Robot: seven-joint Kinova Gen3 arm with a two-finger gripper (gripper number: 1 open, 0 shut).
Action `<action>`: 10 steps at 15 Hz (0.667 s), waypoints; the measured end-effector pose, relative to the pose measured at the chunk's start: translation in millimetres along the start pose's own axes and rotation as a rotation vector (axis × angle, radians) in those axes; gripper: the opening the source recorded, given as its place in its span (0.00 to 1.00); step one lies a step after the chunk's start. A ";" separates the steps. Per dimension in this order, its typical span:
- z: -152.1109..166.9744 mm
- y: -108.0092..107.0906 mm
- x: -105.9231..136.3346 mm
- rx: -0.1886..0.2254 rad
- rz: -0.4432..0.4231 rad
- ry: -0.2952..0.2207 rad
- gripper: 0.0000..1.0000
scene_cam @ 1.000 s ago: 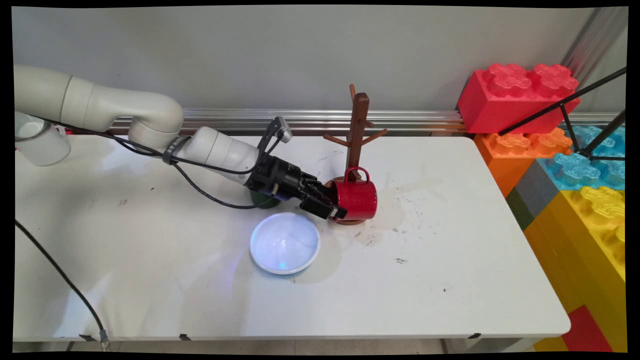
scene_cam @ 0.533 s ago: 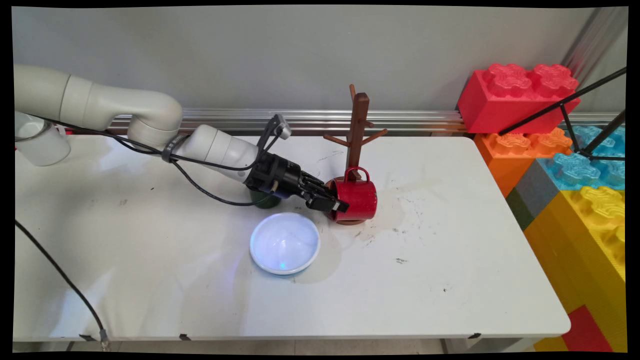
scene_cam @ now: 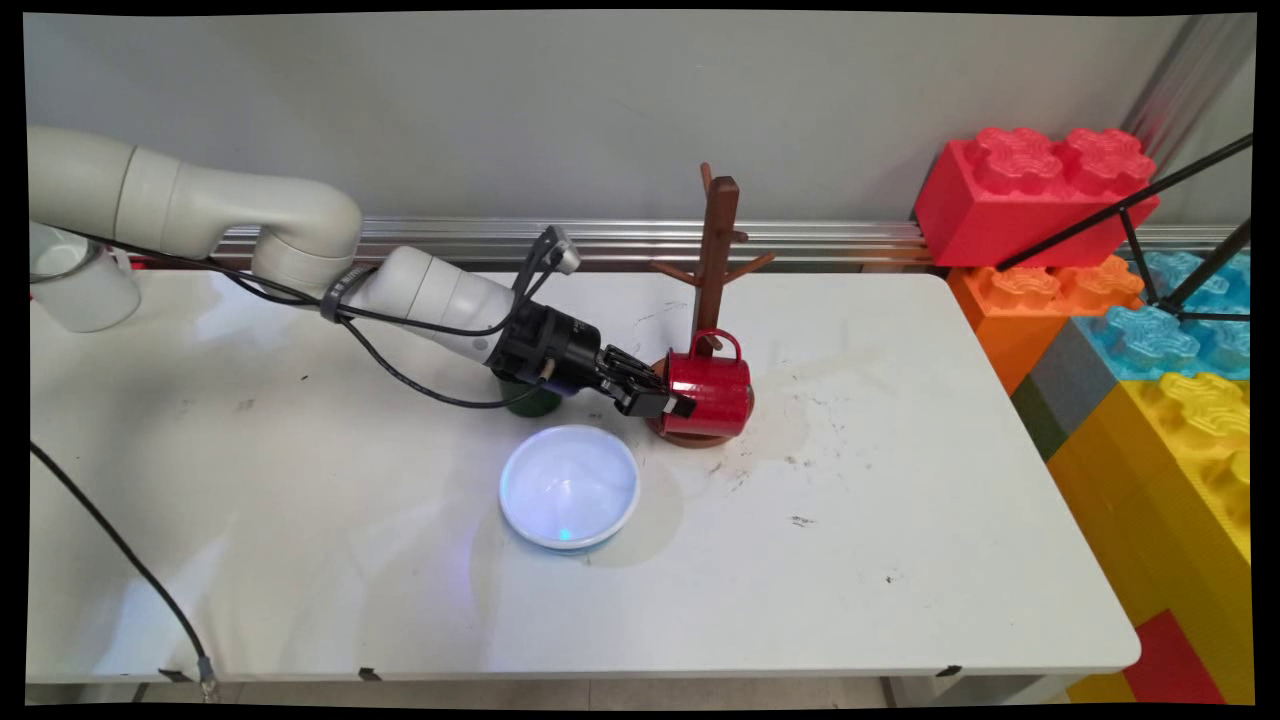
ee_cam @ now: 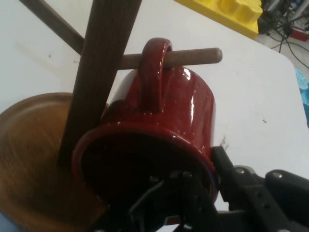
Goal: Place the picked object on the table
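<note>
Now your black two-finger gripper (scene_cam: 668, 402) pinches the glossy red enamel mug's (scene_cam: 708, 391) rim, handle hooked over the brown wooden mug tree's (scene_cam: 716, 262) low peg; keep it level.

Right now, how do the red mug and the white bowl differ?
The red mug lies on its side, its handle looped over a peg of the wooden mug tree; the white bowl sits upright on the table. The gripper grips the mug's rim; the bowl stands untouched. Both are round, open vessels.
</note>
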State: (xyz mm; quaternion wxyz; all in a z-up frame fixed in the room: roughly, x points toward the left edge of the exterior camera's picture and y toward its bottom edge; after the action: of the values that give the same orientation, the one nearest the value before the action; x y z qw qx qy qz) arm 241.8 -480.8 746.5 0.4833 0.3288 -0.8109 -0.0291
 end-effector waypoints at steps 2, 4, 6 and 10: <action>-1.4 0.9 0.4 -0.003 -0.006 0.002 0.00; -2.4 1.9 1.5 -0.007 -0.011 0.005 0.00; -3.9 2.9 2.7 -0.011 -0.017 0.009 0.00; -9.0 6.1 6.2 -0.023 -0.035 0.018 0.00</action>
State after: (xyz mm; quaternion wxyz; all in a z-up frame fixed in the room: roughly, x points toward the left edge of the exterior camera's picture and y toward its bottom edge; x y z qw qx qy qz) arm 244.0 -477.1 758.3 0.4939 0.3375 -0.8002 -0.0438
